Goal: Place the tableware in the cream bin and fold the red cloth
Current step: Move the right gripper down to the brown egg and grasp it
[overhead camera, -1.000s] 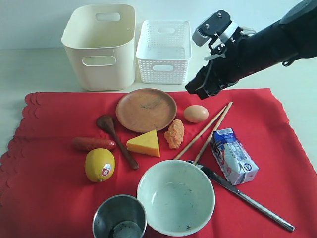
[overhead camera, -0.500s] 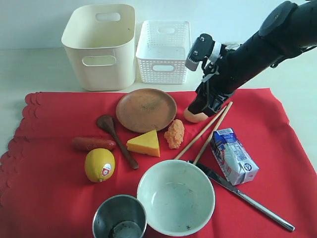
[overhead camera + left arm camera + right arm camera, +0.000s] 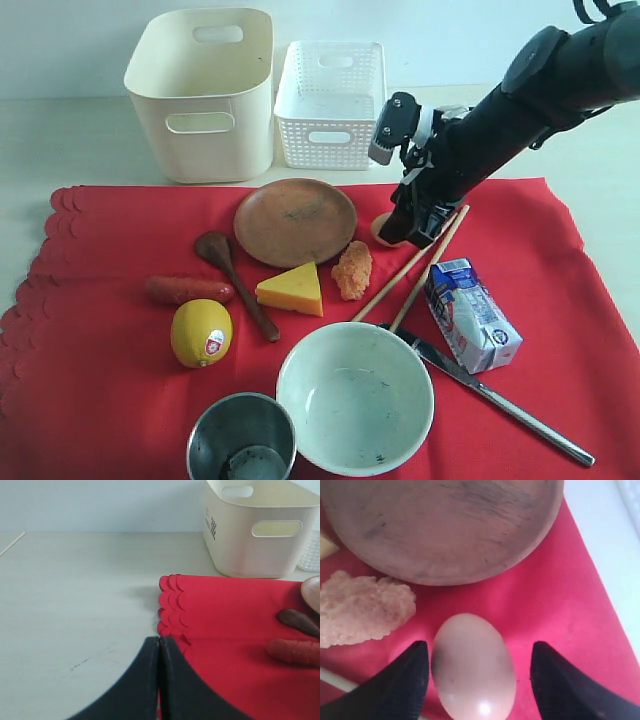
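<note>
Right hand (image 3: 480, 646) straddles egg (image 3: 472, 667) just beside plate (image 3: 440, 525) rim

You are looking at two containers: one cream bin (image 3: 200, 130) and one white perforated basket (image 3: 330, 140) — and one red cloth (image 3: 100, 400). The tableware is counting out as one brown plate (image 3: 295, 220), one wooden spoon (image 3: 215, 247), two chopsticks (image 3: 405, 268), one steel knife (image 3: 520, 415), one pale green bowl (image 3: 355, 400) and one steel cup (image 3: 200, 432). The food is showing one of each — sausage (image 3: 188, 290), lemon (image 3: 200, 332), cheese wedge (image 3: 292, 290), egg (image 3: 472, 665), milk carton (image 3: 470, 315) and breaded piece (image 3: 352, 270).
</note>
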Controlling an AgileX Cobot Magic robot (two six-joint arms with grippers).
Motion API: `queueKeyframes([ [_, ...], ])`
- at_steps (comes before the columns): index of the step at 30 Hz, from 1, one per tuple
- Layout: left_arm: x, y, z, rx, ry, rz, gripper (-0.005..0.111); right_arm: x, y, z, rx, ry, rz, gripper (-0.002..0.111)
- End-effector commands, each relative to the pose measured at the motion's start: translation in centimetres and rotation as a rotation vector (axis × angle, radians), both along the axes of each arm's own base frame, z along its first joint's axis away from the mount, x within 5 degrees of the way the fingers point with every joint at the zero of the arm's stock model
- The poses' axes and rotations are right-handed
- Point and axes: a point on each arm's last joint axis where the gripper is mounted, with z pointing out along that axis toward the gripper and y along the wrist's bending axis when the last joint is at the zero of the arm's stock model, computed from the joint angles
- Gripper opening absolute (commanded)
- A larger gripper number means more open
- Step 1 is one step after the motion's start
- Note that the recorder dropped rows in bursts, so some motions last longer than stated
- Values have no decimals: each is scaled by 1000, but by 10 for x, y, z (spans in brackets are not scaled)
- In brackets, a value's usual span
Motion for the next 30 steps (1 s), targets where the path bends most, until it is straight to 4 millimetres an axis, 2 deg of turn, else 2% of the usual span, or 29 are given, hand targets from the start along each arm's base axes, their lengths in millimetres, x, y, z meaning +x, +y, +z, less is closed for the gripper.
queueKeyframes([
  [1, 0, 0, 0, -3, -10, 3, 0, 1, 1, -9, -10, 17, 18, 58],
  [7, 0, 0, 0, -3, -10, 3, 0, 5, 0, -15, -26, -10, -6, 54],
  [9, 0, 0, 0, -3, -10, 3, 0, 5, 0, -15, -24, -10, -10, 47],
  [14, 0, 0, 0, -3, -10, 3, 0, 2, 1, -15, -13, 27, -3, 18],
  [19, 0, 0, 0, -3, -10, 3, 0, -1, 2, -3, 4, 37, 4, 1],
  [30, 0, 0, 0, -3, -10, 3, 0, -4, 1, 51, 81, -13, -145, 0],
])
